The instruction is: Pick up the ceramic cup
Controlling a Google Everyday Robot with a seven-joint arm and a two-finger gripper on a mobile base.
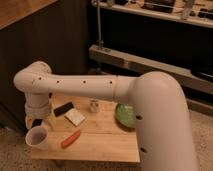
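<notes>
The ceramic cup [37, 136] is small, white and round with a darker inside. It stands upright at the front left corner of the wooden table [100, 145]. My gripper [37, 122] hangs from the white wrist well above the cup's rim. The white arm [100, 87] reaches in from the right across the back of the table. The gripper's tip is pale yellowish and shows below the wrist.
A green bowl [124, 115] sits at the right, partly behind my arm. An orange-red utensil [70, 139], a white flat packet [75, 117], a black block [63, 108] and a small jar [93, 105] lie mid-table. A dark wall and metal shelving stand behind.
</notes>
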